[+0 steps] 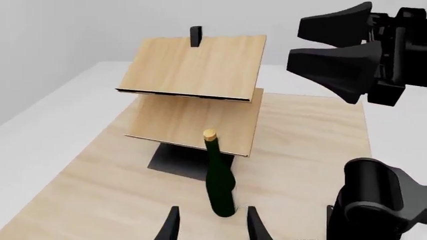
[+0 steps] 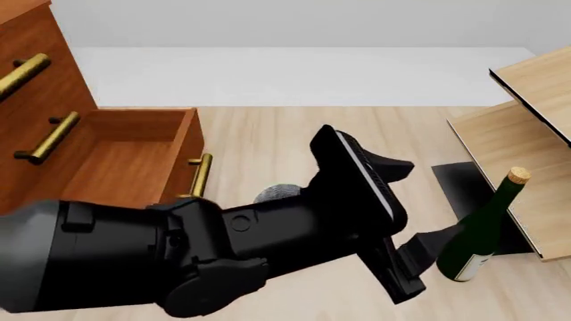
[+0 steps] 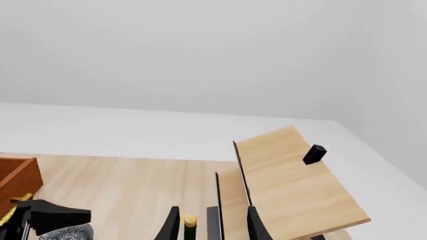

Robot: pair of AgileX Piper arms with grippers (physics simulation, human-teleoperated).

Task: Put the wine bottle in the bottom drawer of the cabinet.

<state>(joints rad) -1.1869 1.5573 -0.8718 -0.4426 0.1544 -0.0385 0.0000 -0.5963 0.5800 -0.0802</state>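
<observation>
The wine bottle stands upright on the table in front of the pale shelf unit, and it also shows in the left wrist view. My left gripper is open, with its fingertips on either side of the bottle's base and just short of it. In the front view the left gripper is left of the bottle. My right gripper is open and empty, high above the table. In its own view the right gripper frames the cork far below. The cabinet stands at the left, its bottom drawer pulled open.
The pale shelf unit stands at the right on a black base, close behind the bottle. The left arm fills the foreground. A grey round object lies by the drawer's brass handle, mostly hidden.
</observation>
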